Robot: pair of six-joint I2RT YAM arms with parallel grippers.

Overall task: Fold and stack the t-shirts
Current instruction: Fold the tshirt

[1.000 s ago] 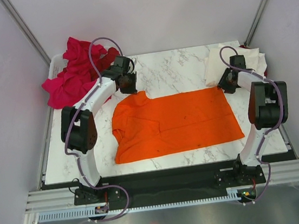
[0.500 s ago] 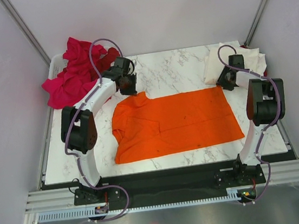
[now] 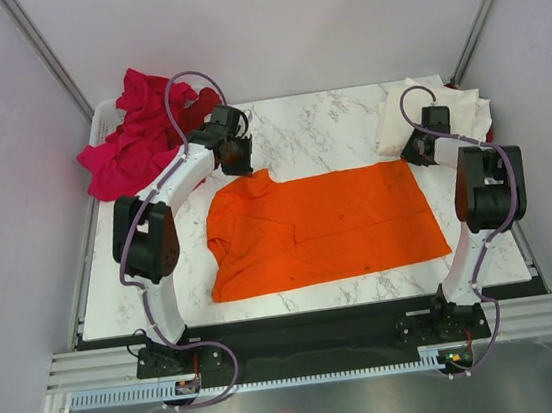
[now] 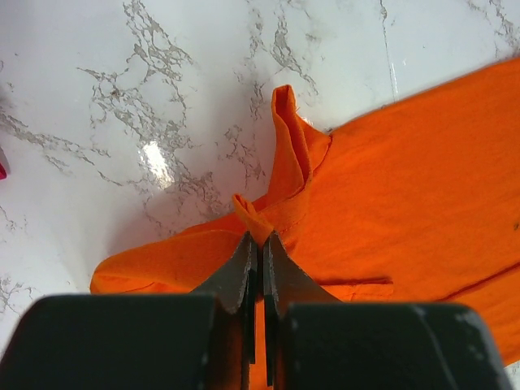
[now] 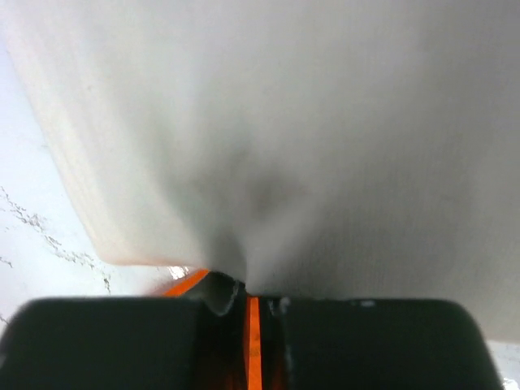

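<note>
The orange t-shirt [image 3: 324, 226] lies spread on the table [image 3: 317, 131], the left gripper [image 4: 258, 237] clamped tight on a fold at its far-left sleeve. Farther right, the right gripper [image 5: 244, 294] closes on the orange t-shirt's far-right corner, beside the cream-white t-shirt [image 5: 309, 122]; pink t-shirts [image 3: 132, 139] heap far left

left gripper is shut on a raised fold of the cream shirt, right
Not quite. The left gripper is shut on a raised fold of the orange t-shirt, not the cream one. The left wrist view shows orange fabric pinched between its fingertips. In the top view, the cream t-shirt lies at the table's far right.
</note>
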